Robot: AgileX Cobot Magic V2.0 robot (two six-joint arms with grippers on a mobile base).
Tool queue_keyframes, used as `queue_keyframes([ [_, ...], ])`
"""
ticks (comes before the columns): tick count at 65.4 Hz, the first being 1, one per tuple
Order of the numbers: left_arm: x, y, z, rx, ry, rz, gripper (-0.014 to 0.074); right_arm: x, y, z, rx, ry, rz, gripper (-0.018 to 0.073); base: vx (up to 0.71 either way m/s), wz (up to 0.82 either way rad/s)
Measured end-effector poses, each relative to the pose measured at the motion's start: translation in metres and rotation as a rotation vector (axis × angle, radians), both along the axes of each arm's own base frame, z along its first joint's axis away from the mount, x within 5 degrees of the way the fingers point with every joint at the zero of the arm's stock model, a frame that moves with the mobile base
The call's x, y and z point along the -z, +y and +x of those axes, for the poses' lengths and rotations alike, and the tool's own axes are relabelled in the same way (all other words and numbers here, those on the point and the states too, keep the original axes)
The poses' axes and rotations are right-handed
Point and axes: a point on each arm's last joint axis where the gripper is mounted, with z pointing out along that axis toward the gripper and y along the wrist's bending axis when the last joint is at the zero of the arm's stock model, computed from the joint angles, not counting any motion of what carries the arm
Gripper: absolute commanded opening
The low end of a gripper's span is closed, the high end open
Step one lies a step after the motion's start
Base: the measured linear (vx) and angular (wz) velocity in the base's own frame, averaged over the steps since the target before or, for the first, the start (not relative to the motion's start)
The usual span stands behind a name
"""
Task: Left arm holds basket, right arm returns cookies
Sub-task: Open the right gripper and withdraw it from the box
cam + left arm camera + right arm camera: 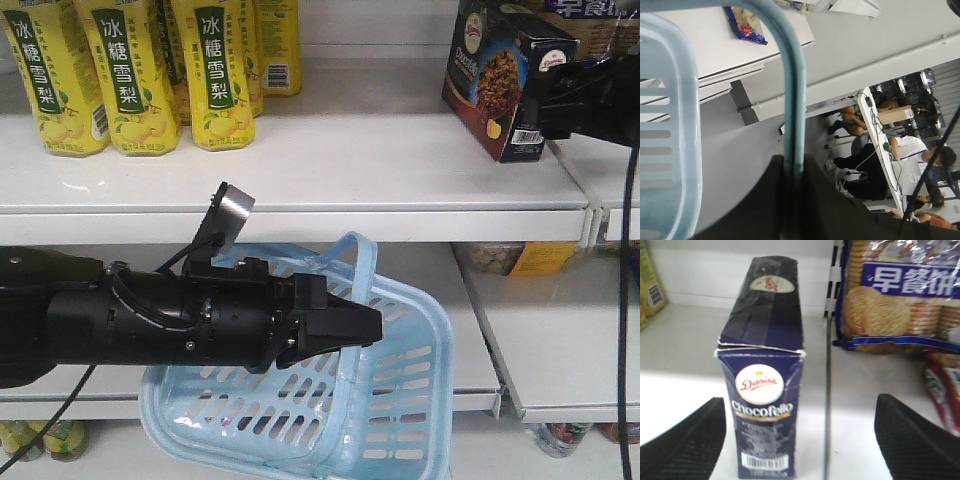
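The cookies (500, 80) are a dark navy box standing upright on the upper shelf (330, 160) at the right. In the right wrist view the box (765, 405) stands between my right gripper's (797, 400) open fingers (685, 445), nearer the left one, and touches neither. The right gripper (575, 100) shows only partly, just right of the box. My left gripper (365, 325) is shut on one hoop handle of the light blue basket (400, 400), which hangs tilted in front of the lower shelf. The handle (792, 100) runs straight down between the shut jaws.
Yellow pear-drink cartons (120, 80) fill the upper shelf's left side. Biscuit packs (895, 300) and a red pack (942, 390) lie right of a shelf divider (829, 390). A clear tub with a yellow label (520, 260) sits on the lower shelf. Jars (560, 438) stand lower down.
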Motion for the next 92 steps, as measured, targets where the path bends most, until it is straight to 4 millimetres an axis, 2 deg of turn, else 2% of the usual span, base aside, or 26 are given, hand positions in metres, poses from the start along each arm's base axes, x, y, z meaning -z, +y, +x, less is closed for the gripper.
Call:
queue_keyframes([
  [14,0.000,0.000,0.000,0.000,0.000,0.000,-0.0003,-0.025,-0.012,-0.042,0.047,-0.016,-0.008,0.0552,0.00,0.00],
  [23,0.000,0.000,0.000,0.000,0.000,0.000,-0.0003,-0.041,-0.021,-0.076,0.076,-0.048,-0.001,0.0552,0.00,0.00],
  [32,0.000,0.000,0.000,0.000,0.000,0.000,-0.0003,-0.052,-0.028,-0.107,0.099,-0.072,0.004,0.0552,0.00,0.00],
  [37,0.000,0.000,0.000,0.000,0.000,0.000,-0.0003,-0.050,-0.031,-0.122,0.101,-0.089,0.004,0.0552,0.00,0.00],
  [42,0.000,0.000,0.000,0.000,0.000,0.000,-0.0003,-0.040,-0.035,-0.141,0.097,-0.110,0.007,0.0552,0.00,0.00],
  [62,0.000,0.000,0.000,0.000,0.000,0.000,-0.0003,0.050,-0.046,-0.213,0.078,-0.172,0.025,0.0552,0.00,0.00],
  [70,0.000,0.000,0.000,0.000,0.000,0.000,-0.0003,0.078,-0.051,-0.240,0.082,-0.247,0.052,0.0552,0.00,0.00],
  [78,-0.001,0.000,0.000,0.000,-0.001,-0.002,-0.0003,0.100,-0.053,-0.247,0.086,-0.262,0.053,0.0552,0.00,0.00],
  [92,-0.001,0.000,-0.001,0.001,-0.003,-0.003,-0.0003,0.130,-0.048,-0.231,0.072,-0.143,0.055,0.0552,0.00,0.00],
])
